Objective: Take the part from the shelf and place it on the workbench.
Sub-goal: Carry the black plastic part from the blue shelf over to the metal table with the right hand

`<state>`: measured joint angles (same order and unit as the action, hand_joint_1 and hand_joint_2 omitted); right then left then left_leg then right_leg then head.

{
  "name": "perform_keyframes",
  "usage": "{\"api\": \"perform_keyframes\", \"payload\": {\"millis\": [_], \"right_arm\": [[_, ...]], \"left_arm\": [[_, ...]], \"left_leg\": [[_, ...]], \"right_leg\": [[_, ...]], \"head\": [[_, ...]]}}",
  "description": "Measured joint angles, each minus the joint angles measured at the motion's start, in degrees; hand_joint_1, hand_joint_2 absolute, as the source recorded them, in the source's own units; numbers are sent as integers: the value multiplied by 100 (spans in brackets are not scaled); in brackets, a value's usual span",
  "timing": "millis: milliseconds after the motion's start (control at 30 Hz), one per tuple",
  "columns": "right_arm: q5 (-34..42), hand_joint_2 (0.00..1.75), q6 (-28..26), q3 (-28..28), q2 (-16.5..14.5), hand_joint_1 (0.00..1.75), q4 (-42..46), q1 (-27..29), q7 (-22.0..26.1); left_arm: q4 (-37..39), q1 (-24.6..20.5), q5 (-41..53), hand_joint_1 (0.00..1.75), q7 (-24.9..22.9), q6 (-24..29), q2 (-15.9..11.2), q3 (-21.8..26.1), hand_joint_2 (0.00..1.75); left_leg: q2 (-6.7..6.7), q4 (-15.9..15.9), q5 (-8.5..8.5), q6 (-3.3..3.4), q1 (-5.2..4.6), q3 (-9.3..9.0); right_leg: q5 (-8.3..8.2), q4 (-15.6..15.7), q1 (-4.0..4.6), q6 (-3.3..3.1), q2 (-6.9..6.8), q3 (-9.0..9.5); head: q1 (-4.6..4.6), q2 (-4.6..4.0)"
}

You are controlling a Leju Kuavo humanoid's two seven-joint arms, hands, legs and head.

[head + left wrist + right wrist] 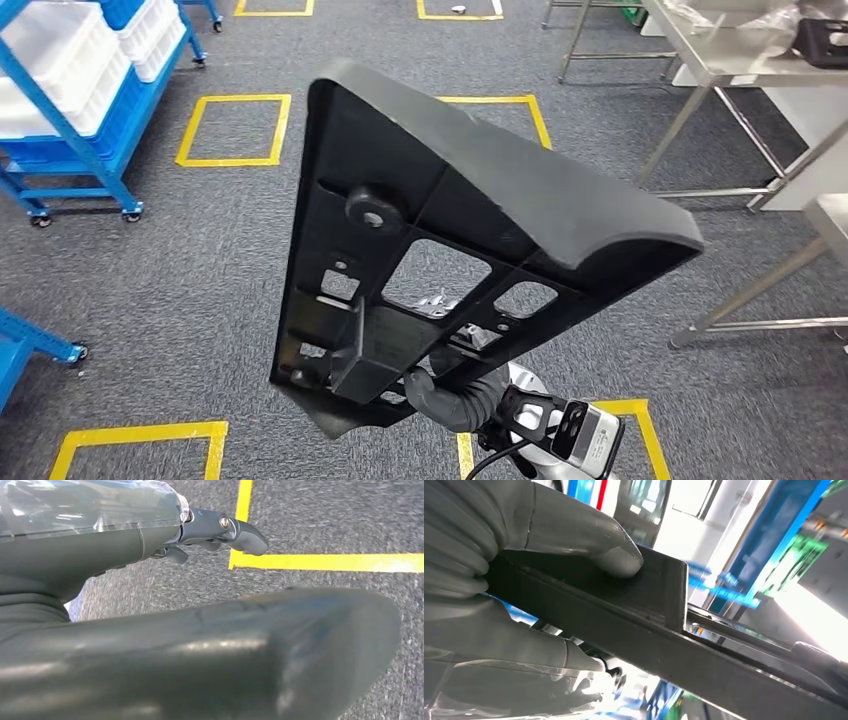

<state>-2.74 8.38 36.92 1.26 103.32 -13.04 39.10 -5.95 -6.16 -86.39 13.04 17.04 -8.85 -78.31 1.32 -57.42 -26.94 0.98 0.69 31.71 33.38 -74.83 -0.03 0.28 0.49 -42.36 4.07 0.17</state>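
Note:
The part (450, 230) is a large black plastic panel with ribs, cut-outs and a round boss. It is held up, tilted, close in front of my head camera. My right hand (452, 392) grips its lower edge from below. In the right wrist view my thumb (589, 535) presses on a flat rib of the part (664, 630), with the fingers wrapped under it. My left hand (165, 630) hangs over the grey carpet, fingers apart and holding nothing. A steel workbench (720, 70) stands at the far right. The blue shelf (70, 110) stands at the far left.
White bins (60, 60) sit on the blue wheeled shelf. A second steel table (830, 215) stands at the right edge, and a black tray (825, 40) lies on the far bench. Yellow tape squares (235, 130) mark the grey carpet. A blue frame corner (30, 345) sits at the lower left.

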Motion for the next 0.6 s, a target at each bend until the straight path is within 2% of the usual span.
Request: {"api": "perform_keyframes", "payload": {"millis": [33,67,100,133,167,200,233,300,367,433,467,500,533,567,600], "right_arm": [[-22,175,-30,-16,11,173,0,17,0],[-45,175,-54,-28,21,173,1,26,0],[-65,175,-64,-37,30,173,4,27,0],[-86,175,-67,-43,36,173,8,25,0],[-102,175,-61,-45,40,173,11,22,0],[-114,175,-51,-46,44,173,15,20,0],[-122,175,-39,-48,49,173,15,19,0],[-126,175,-25,-51,58,173,22,23,0],[-127,175,-21,-52,63,173,40,12,0],[-131,175,2,-52,65,173,50,3,0],[-133,175,36,-52,65,173,46,5,0],[-135,175,91,-52,66,173,36,9,0],[-139,175,158,-52,66,173,21,8,0],[-149,175,220,-52,65,173,1,0,0],[-169,175,268,-51,62,173,-27,-19,0]], "left_arm": [[0,-7,1,0,10,-21,-2,-4,0],[-1,-17,2,0,27,-43,-2,-12,0],[-1,-27,3,0,53,-62,0,-23,0],[-2,-35,3,0,86,-85,4,-36,0],[-2,-41,4,0,116,-103,9,-49,0],[-2,-42,4,0,139,-117,14,-59,0],[-2,-43,4,0,155,-127,20,-67,0],[-2,-58,4,0,166,-131,26,-77,0],[-2,-83,4,0,177,-134,32,-87,0],[-2,-81,3,0,188,-139,36,-94,0],[-2,-66,3,0,195,-141,38,-95,0],[-2,-48,2,0,199,-143,43,-95,0],[-2,-35,1,0,204,-143,51,-94,0],[-2,-29,0,0,206,-143,62,-93,0],[-2,-33,0,0,206,-143,76,-93,0]], "left_leg": [[54,-1,-10,-2,-4,-8],[104,-1,-22,-9,-8,-23],[149,-1,-37,-20,-11,-44],[190,-4,-55,-38,-22,-63],[227,-6,-71,-61,-30,-76],[269,-8,-86,-87,-37,-85],[313,-7,-98,-113,-43,-93],[376,-11,-137,-167,-38,-124],[227,-248,-310,-212,-24,-54],[4,-939,-651,-238,-9,267],[-45,-1333,-794,-248,-7,470],[-63,-1601,-843,-257,-5,625],[-70,-1665,-776,-262,-3,690],[-79,-1486,-596,-263,0,642],[-121,-1127,-354,-262,8,507]], "right_leg": [[-97,53,-10,1,-15,18],[-280,332,-13,-9,-41,155],[-487,760,-4,-33,-109,375],[-626,1167,28,-66,-226,586],[-710,1463,62,-97,-312,736],[-733,1624,96,-121,-370,812],[-713,1656,123,-136,-372,818],[-733,1698,105,-170,-255,834],[-754,1757,61,-220,-156,886],[-757,1773,45,-253,-58,914],[-756,1771,45,-262,1,916],[-753,1768,44,-264,68,919],[-751,1763,43,-262,138,923],[-746,1755,38,-254,207,932],[-735,1740,32,-238,271,939]], "head": [[0,0],[0,0],[0,0],[0,0],[1,0],[0,0],[1,0],[1,0],[2,0],[2,0],[2,0],[2,0],[2,0],[2,0],[2,0]]}}
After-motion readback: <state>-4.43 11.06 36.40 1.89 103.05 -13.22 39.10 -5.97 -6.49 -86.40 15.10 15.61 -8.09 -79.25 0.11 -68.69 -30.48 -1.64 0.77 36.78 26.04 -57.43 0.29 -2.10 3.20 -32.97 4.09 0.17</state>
